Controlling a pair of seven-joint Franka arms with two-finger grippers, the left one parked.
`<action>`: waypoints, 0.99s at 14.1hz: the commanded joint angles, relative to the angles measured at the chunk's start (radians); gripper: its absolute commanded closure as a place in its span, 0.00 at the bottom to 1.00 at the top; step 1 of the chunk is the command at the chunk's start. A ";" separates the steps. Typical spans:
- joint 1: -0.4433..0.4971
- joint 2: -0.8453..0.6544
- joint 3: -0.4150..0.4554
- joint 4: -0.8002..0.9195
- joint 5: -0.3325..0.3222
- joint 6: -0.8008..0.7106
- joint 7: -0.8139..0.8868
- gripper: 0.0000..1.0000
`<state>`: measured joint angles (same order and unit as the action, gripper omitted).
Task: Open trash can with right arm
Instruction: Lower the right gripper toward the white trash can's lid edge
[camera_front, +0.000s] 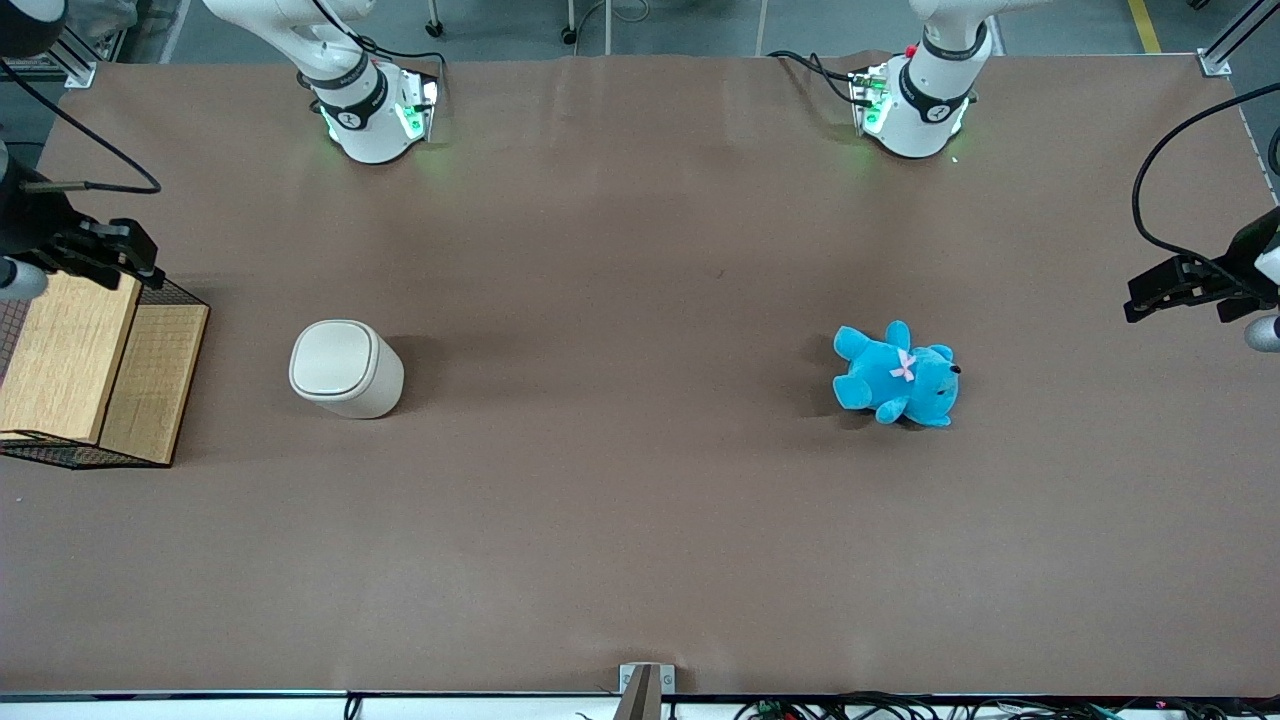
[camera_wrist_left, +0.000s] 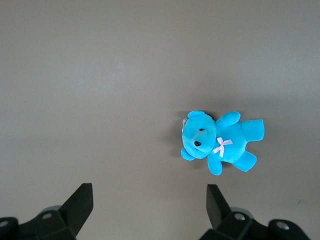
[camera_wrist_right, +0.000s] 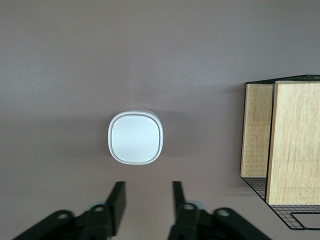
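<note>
The trash can (camera_front: 345, 367) is a small cream-white bin standing upright on the brown table, with its flat lid shut. In the right wrist view the trash can (camera_wrist_right: 135, 137) is seen from straight above, lid closed. My right gripper (camera_front: 128, 258) hangs well above the table, over the can. The right wrist view shows the gripper (camera_wrist_right: 148, 192) open and empty, with bare table between its black fingers (camera_wrist_right: 119, 196).
A wire basket with wooden boards (camera_front: 90, 370) stands beside the trash can at the working arm's end of the table; it also shows in the right wrist view (camera_wrist_right: 280, 155). A blue teddy (camera_front: 897, 375) lies toward the parked arm's end and shows in the left wrist view (camera_wrist_left: 220, 142).
</note>
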<state>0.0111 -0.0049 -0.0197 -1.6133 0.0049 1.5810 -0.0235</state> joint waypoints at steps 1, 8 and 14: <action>0.000 0.023 0.012 -0.023 -0.003 -0.013 0.013 0.99; 0.041 0.146 0.014 -0.054 0.035 -0.016 0.014 1.00; 0.070 0.180 0.014 -0.169 0.055 0.103 0.014 1.00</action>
<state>0.0667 0.1933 -0.0067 -1.7107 0.0485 1.6205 -0.0227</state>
